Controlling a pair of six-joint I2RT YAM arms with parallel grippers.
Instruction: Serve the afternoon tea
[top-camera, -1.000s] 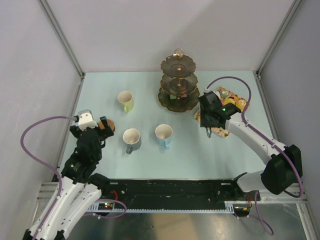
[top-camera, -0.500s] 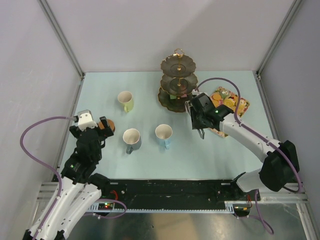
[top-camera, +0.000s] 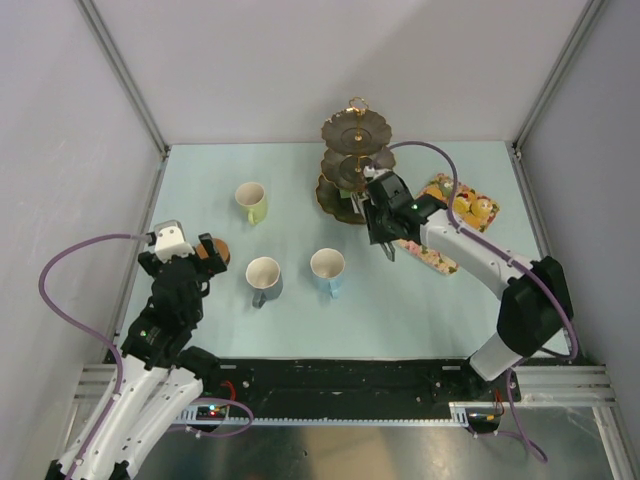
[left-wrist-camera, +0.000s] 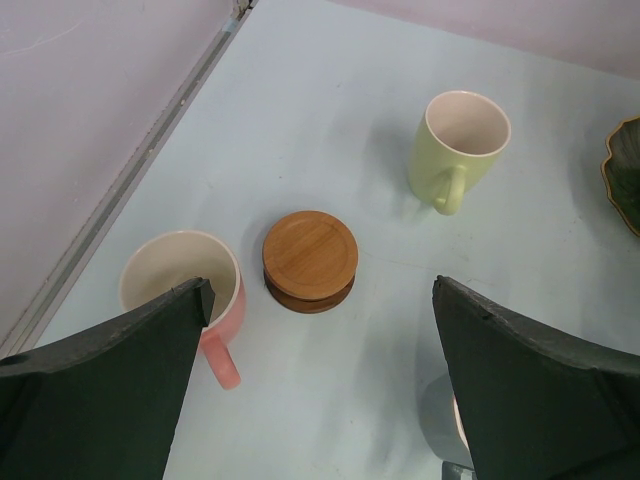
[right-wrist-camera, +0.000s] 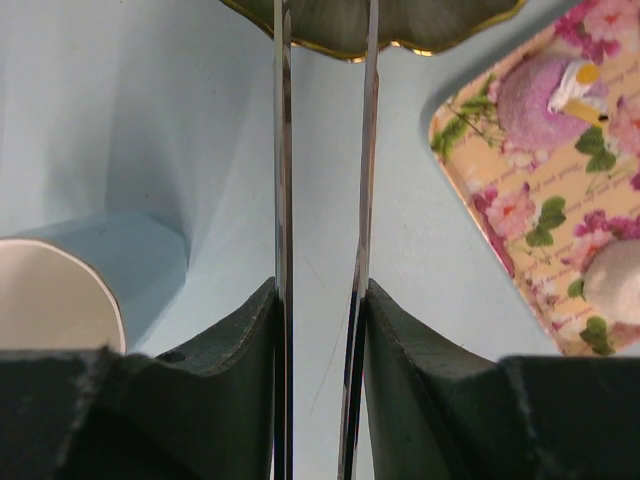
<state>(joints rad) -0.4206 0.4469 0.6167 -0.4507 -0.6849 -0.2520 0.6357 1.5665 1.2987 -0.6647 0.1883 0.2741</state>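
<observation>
The dark gold-rimmed stand (top-camera: 357, 165) is at the back centre; its bottom rim shows in the right wrist view (right-wrist-camera: 370, 20). My right gripper (top-camera: 374, 216) is shut on metal tongs (right-wrist-camera: 283, 150), whose blades reach the stand's bottom tier. Their tips are out of view. Cakes (top-camera: 470, 205) lie on the floral tray (top-camera: 440, 258). The yellow-green mug (top-camera: 251, 202), grey mug (top-camera: 264, 279) and blue mug (top-camera: 328, 270) stand on the table. My left gripper (left-wrist-camera: 320, 400) is open above the pink mug (left-wrist-camera: 180, 285) and stacked brown coasters (left-wrist-camera: 310, 258).
In the right wrist view the tray (right-wrist-camera: 500, 190) with a purple cake (right-wrist-camera: 545, 100) lies right of the tongs and the blue mug (right-wrist-camera: 60, 290) left. Grey walls with metal posts enclose the table.
My right gripper with the tongs has moved left from over the tray to the stand's bottom tier. The left arm has not moved.
</observation>
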